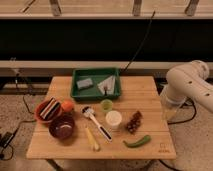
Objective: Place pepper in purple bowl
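Found purple bowl point(62, 128) empty at lower left, orange-red bowl point(38, 112) holding one striped item, green tray point(95, 96) holding two. Counted two bowls, one pepper point(137, 142) at lower right. Saw no gripper beyond white arm point(187, 85) at right edge; could not tell its grasp.

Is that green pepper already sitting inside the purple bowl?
No, the pepper lies on the table, apart from the purple bowl, and only the robot's arm is in view at the right edge, not its gripper.
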`<state>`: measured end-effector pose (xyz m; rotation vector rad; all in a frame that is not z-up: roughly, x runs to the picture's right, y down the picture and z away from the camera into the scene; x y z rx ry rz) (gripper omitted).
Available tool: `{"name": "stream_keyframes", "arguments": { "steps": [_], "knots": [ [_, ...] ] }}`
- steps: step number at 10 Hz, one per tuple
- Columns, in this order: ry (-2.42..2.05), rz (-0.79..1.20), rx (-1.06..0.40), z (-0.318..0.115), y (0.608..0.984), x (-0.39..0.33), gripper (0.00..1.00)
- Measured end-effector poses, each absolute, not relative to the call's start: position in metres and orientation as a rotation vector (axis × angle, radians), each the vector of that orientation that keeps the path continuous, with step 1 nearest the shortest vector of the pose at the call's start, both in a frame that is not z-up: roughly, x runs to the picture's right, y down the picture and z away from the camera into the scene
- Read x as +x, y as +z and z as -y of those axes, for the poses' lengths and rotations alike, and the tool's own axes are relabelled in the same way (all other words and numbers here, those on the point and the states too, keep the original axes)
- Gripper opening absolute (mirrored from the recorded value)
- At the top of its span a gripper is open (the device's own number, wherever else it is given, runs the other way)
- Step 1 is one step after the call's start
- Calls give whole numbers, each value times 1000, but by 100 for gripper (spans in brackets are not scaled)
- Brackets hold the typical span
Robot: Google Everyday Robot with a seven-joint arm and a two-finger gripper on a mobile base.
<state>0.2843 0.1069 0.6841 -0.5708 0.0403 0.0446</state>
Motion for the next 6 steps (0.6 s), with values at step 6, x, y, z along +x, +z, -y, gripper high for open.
{"name": "stream_keyframes", "arguments": {
  "steps": [6],
  "knots": [
    [38,-39,-574,-108,684,284,65]
  ]
}}
